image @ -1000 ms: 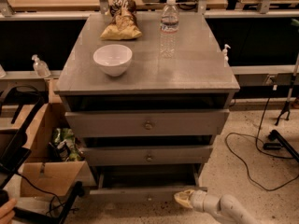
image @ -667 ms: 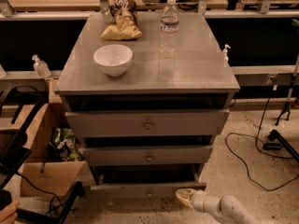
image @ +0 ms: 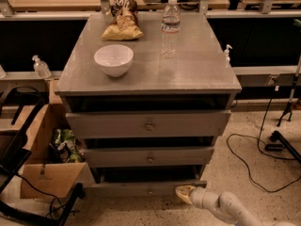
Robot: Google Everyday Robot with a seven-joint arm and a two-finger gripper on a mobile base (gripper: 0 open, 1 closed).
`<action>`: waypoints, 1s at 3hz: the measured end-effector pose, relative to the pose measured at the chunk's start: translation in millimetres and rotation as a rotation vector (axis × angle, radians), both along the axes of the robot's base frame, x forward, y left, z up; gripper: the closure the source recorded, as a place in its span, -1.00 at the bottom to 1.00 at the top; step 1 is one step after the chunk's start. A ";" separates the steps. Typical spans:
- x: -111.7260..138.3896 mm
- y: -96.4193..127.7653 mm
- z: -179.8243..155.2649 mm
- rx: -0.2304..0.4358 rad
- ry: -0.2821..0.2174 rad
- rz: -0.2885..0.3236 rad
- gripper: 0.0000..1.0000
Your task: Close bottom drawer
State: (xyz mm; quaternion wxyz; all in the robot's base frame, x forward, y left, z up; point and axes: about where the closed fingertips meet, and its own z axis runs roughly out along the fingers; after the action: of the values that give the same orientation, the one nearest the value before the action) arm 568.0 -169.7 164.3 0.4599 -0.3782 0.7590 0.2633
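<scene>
At 5 o'clock, pressing the end effector (image: 184, 193) against the bottom drawer (image: 141, 189); pushed slightly further in, not yet flush; gripper closed.

gripper (image: 185, 193) low near the floor (image: 244, 171), at the right end of the bottom drawer (image: 136, 188), which juts out.

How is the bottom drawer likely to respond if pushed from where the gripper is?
The bottom drawer looks shallow with a thin front, so it is probably light and stiff and should slide in easily. The gripper sits near its right end, away from the knob, so the drawer may skew and bind slightly.
</scene>
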 end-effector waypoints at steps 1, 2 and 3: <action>-10.7 4.6 -2.8 0.025 0.024 0.020 1.00; -39.9 -3.8 2.3 0.039 0.057 0.053 1.00; -62.6 -16.1 7.2 0.027 0.083 0.071 1.00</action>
State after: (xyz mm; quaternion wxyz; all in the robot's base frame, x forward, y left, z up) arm 505.4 -185.8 171.5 0.4233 -0.3876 0.7599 0.3050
